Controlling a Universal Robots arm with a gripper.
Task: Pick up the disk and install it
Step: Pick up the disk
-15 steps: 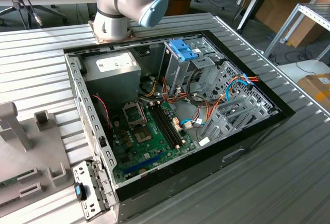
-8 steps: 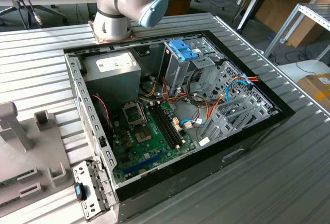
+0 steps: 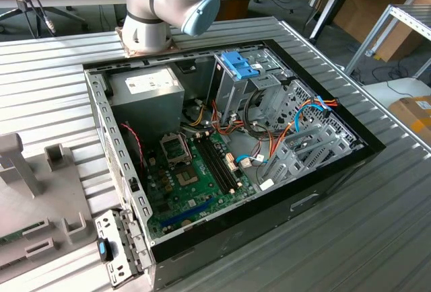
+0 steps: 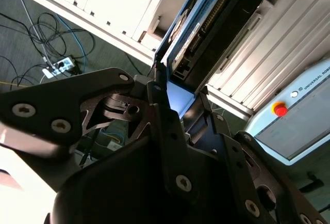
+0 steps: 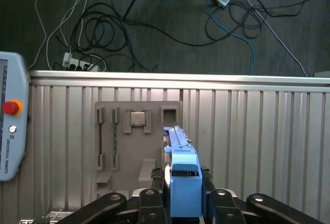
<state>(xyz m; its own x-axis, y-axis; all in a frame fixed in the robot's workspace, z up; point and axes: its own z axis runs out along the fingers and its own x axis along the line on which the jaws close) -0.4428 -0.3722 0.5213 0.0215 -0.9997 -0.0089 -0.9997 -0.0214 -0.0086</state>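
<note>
Between the fingers (image 4: 164,126): the disk (image 5: 181,175) is held on edge, and its blue frame is seen end-on in the first wrist view.
Gripper (image 4: 179,94): it is clamped on one end of the disk, with a finger set against each flat side, as seen in the second wrist view.
Disk's place: it is seen over the edge of the grey fixture (image 5: 149,149) and the ribbed table (image 5: 258,141). No contact with either can be made out, so it is judged to be lifted.
Step in hand: the pick-up is judged done and the install not yet done, so the carry to the case (image 3: 306,194) is taken as the step in hand.
Next move's demand: by judgement, the disk must be brought to the drive cage (image 3: 232,93), turned to match a bay and kept square, so that the frame is not jammed. The cables (image 3: 269,144) beside the cage must be kept clear.
Case: it is laid open on the table. A motherboard (image 3: 195,177), a power supply (image 3: 147,90), the drive cage topped by a blue tab (image 3: 239,63), and orange and blue cables are held in it.
Fixture: a chip (image 5: 136,118) is seated in a square pocket, and a green strip (image 5: 114,137) is seated in a narrow slot.
Pendant (image 5: 10,131): it is laid on the table near the fixture, apart from the disk.
</note>
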